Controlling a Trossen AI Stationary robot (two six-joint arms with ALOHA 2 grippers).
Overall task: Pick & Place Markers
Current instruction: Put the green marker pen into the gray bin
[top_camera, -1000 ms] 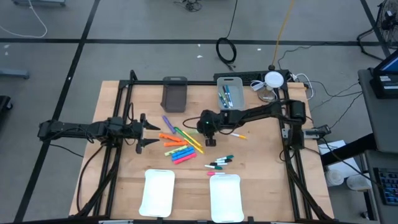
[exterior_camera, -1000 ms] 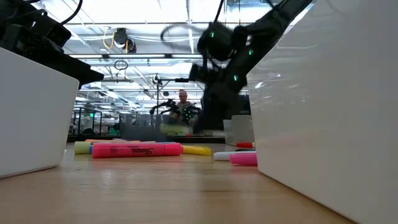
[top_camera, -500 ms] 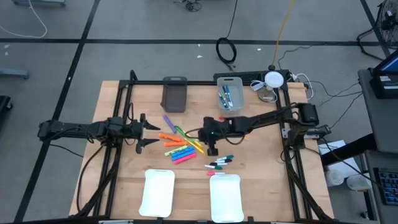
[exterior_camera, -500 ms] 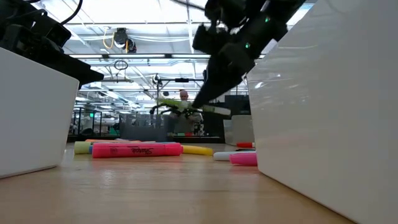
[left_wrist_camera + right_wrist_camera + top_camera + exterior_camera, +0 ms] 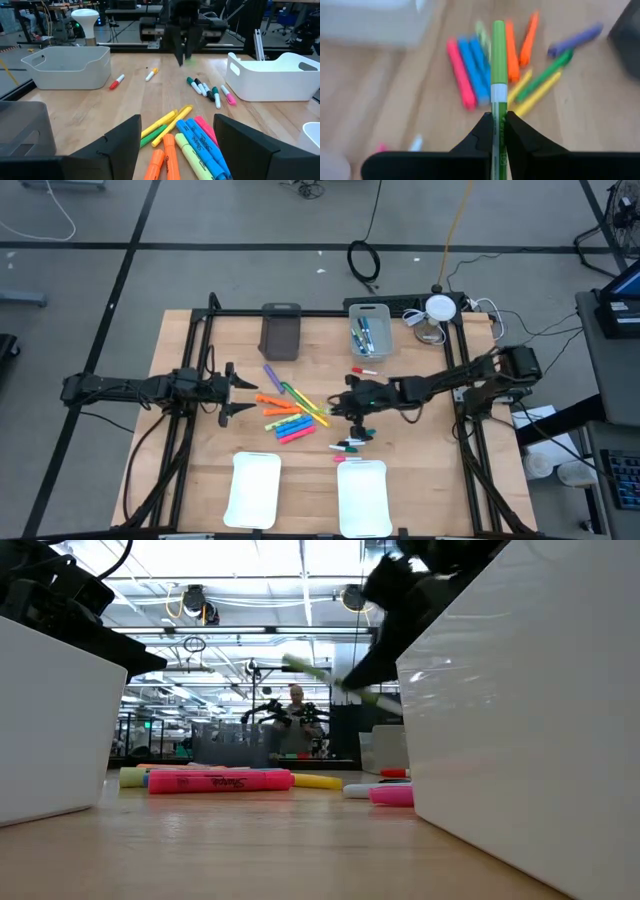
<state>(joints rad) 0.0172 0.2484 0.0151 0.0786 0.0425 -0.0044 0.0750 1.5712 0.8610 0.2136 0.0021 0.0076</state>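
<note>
My right gripper [image 5: 347, 406] hangs above the table's middle, shut on a light green marker [image 5: 498, 60]. The marker pokes out ahead of the fingers and shows in the low view as a raised green marker [image 5: 325, 678]. Below and to the left, chunky orange, yellow, blue, pink, green and purple markers [image 5: 285, 412] lie flat in a loose pile. Several thin white-barrelled markers [image 5: 352, 442] lie nearer the front. A red-capped one [image 5: 365, 370] lies alone farther back. My left gripper [image 5: 236, 393] waits open at the left, facing the pile. My right gripper pinches the green marker's barrel [image 5: 498, 117] between its two fingers, behind the white band. The marker lies along the fingers, with its capped end [image 5: 498, 40] pointing ahead toward the pile. The fingers slant down from the table's right side. The marker is lifted clear of the table.
A light grey bin [image 5: 368, 328] holding some markers stands at the back. A dark grey bin [image 5: 281, 330] stands to its left. Two white trays [image 5: 253, 490] [image 5: 362, 498] sit at the front edge. Bare wood lies right of the thin markers.
My right gripper has risen from beside the pile and drawn back toward the table's right edge, tipping closer to level. It stays shut on the green marker, which has come up clear of the table with it.
</note>
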